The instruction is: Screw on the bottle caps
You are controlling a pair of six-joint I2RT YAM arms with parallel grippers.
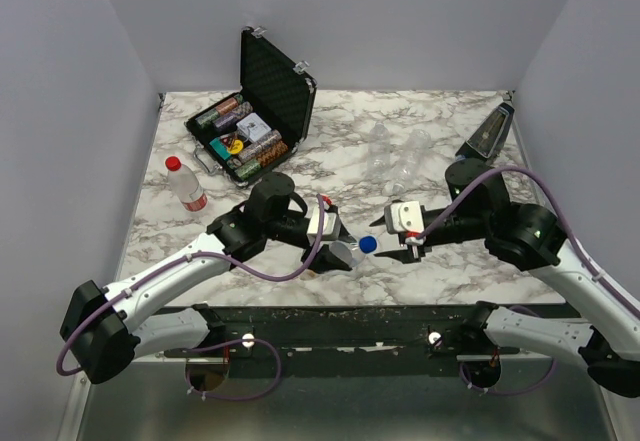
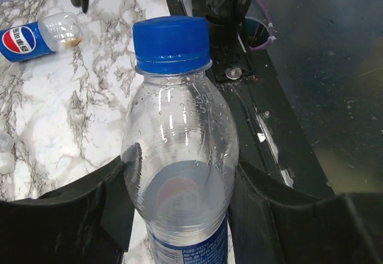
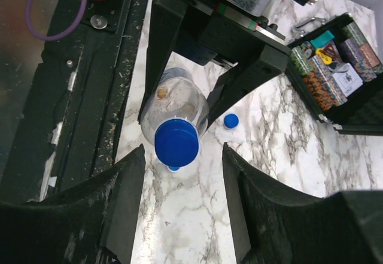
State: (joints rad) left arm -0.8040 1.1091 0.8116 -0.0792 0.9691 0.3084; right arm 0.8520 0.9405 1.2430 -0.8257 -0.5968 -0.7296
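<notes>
Marble-patterned surface (image 1: pixel 440 271) between pale walls fills the overhead view. At its near middle the left fingers (image 1: pixel 333 241) clamp a small clear bottle (image 1: pixel 346 254). Its blue cap (image 1: pixel 368 245) points across at the right fingers (image 1: pixel 405 244), close by. Well beyond the left fingers stand a red-capped bottle (image 1: pixel 186 183) and an open poker chip case (image 1: pixel 255 131).

From the left wrist, both left fingers (image 2: pixel 114 207) press the bottle (image 2: pixel 179 156) on its body below the shoulder, one on each side. The blue cap (image 2: pixel 172 42) sits on the neck ahead of them; whether it is fully tightened I cannot tell. A Pepsi bottle (image 2: pixel 33 36) lies far ahead, off to one side.

From the right wrist, the right fingers (image 3: pixel 122 204) stand apart, one on each side of the blue cap (image 3: pixel 176 143), and neither touches it. A loose blue cap (image 3: pixel 230 120) lies on the surface just beyond them.

The bottle looks nearly empty, so probably light, with thin walls that would dent under a hard squeeze and might turn in the grip. The hold on the body seems sound. The cap looks stiff and small, and its side wall is the place to pinch, squarely, since a skewed hold could slip off.
</notes>
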